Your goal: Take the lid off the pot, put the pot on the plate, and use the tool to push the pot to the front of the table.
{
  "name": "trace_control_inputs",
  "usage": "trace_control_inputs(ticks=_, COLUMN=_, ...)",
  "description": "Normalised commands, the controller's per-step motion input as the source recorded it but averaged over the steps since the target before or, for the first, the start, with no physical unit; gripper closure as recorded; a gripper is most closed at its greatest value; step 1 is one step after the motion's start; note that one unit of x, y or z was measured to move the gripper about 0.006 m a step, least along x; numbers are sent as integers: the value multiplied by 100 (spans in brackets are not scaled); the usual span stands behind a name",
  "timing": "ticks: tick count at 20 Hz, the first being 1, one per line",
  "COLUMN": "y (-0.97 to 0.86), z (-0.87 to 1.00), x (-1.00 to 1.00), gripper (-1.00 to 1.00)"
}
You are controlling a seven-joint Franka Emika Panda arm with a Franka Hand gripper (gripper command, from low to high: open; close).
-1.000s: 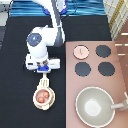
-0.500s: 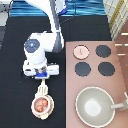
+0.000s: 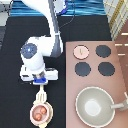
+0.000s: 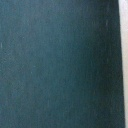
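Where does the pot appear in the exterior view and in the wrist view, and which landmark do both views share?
Exterior view: the pot sits on the plate near the exterior view's bottom, left of centre, below the claw; the tool lies between them.
Wrist view: the pot is not in it.
Shared landmark: the dark table, which fills the wrist view.

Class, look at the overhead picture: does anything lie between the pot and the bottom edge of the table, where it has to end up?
Nothing visible does. The pot sits on the plate near the exterior view's bottom, with only bare table below it. The tool lies just above the pot, under the pincer. The lid rests on the stove.
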Motion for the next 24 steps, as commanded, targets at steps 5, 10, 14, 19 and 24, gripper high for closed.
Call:
trace_control_inputs(ticks=5, y=25, z=70, x=-71, gripper=100)
trace_control_inputs(ticks=10, y=26, z=71, x=-89, gripper=100)
trace_control_inputs(ticks=14, y=31, z=70, x=-100, gripper=100)
trace_control_inputs(ticks=19, y=26, z=59, x=-100, gripper=100)
trace_control_inputs(ticks=24, y=25, z=10, x=-100, gripper=100)
